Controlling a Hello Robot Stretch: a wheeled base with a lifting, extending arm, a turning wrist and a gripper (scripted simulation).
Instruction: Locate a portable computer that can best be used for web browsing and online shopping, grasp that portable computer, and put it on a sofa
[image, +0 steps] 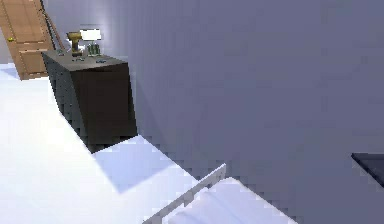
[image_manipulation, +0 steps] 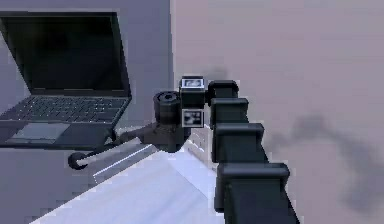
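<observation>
Dark-grey laptop (image_manipulation: 62, 115), lid raised, shows at the arm side view's left, just above the gripper (image_manipulation: 92, 152). Its front edge is nearest the thin fingers, and the long side runs across the view. The gripper holds the laptop.

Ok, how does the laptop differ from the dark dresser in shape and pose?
The laptop is thin and open, its lid upright over a grey keyboard. The dresser is a tall solid box standing on the floor against the wall. The dresser carries small things on top, while the laptop's keyboard is bare. Both are dark.
</observation>
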